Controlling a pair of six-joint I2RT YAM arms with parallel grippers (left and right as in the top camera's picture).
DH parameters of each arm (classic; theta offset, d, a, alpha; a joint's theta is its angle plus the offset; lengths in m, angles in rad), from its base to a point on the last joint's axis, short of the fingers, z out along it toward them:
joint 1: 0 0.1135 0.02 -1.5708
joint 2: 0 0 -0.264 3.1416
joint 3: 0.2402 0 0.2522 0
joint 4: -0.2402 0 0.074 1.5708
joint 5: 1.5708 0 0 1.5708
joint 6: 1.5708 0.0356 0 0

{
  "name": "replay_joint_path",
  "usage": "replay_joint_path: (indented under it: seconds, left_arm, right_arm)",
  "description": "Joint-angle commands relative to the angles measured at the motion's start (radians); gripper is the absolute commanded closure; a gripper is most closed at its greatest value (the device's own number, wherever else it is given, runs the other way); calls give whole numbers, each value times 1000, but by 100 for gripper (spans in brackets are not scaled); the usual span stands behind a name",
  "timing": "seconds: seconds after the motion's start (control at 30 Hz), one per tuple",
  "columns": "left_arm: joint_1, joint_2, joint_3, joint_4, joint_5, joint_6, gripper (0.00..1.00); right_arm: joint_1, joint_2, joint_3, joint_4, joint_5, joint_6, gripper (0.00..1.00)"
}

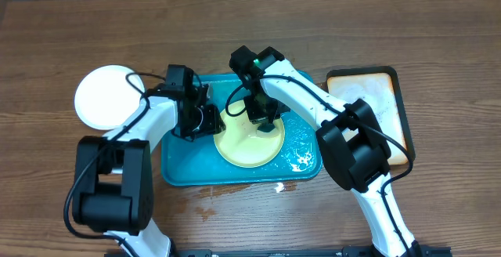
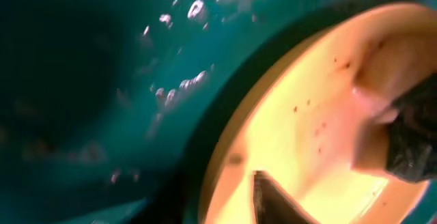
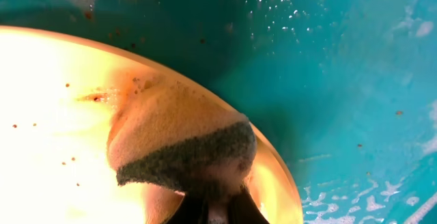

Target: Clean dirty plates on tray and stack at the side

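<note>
I start with the table: bare wood runs along the whole far side and in both far corners, so that is where the open room is. The teal tray lies in the middle. The tan tray is just beside its right rim, so that side is tight.

The white plate sits on the wood near the teal tray's far left corner, apart from it, with my left arm passing beside it. The yellow-green plate lies inside the teal tray near its middle, with a strip of wet tray floor open on the left.

From overhead, the left gripper is at that plate's left edge and the right gripper is over the plate's far half. That view hides both sets of jaws.

The right wrist view shows more. The right gripper is clamped on a sponge, tan with a dark scouring face, which is pressed on the plate just inside its rim. Beyond the rim the tray floor carries droplets and foam.

The left wrist view shows one dark fingertip over the plate's face, brown specks and the plate's curved edge against the teal. That gripper is slightly open, but I cannot tell whether it grips the rim.
</note>
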Motion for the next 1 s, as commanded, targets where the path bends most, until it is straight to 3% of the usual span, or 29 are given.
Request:
replay_joint_path:
  seconds: [0.0,0.4,0.43,0.47,0.7,0.97]
  left_arm:
    - [-18,97,-14,1,-25,17,93]
    - [-24,116,-13,-23,-4,32,96]
    - [-24,116,-13,-26,21,33,89]
    - [-22,116,-13,-27,32,33,96]
    - [-23,116,-13,-27,-24,-12,96]
    - [-23,116,-13,-26,-55,-39,96]
  right_arm:
    - [5,31,12,5,-32,-8,96]
    - [4,31,12,3,-31,-8,96]
    - [4,31,12,3,-31,-8,96]
    - [4,31,12,3,-31,-8,96]
    - [4,30,20,-6,-32,-23,96]
    - [4,30,212,-79,-32,-27,96]
